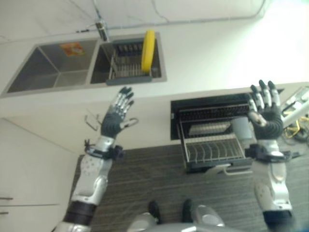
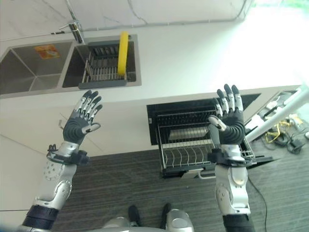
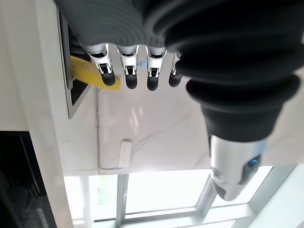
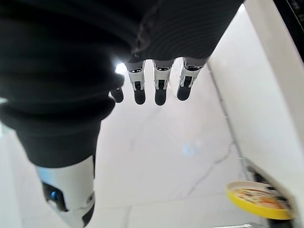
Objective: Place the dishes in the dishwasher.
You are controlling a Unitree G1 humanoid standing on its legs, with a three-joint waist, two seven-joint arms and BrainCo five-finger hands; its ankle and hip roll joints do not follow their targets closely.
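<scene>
Both hands are raised with fingers straight and spread, holding nothing: the left hand (image 2: 81, 121) is in front of the cabinet below the sink, the right hand (image 2: 229, 121) above the dishwasher. The yellow plate (image 2: 123, 52) stands on edge in the dish rack (image 2: 99, 70) inside the right sink basin (image 2: 72, 67), well apart from both hands. The dishwasher rack (image 2: 186, 154) is pulled out and appears to hold no yellow plate. Judgement: the task is not yet begun; grasping and transfer of the plate remain.

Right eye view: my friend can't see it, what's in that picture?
Both robot hands, left hand and right hand, are raised open and empty. A yellow plate stands in the sink rack; the dishwasher rack is pulled out below.
</scene>
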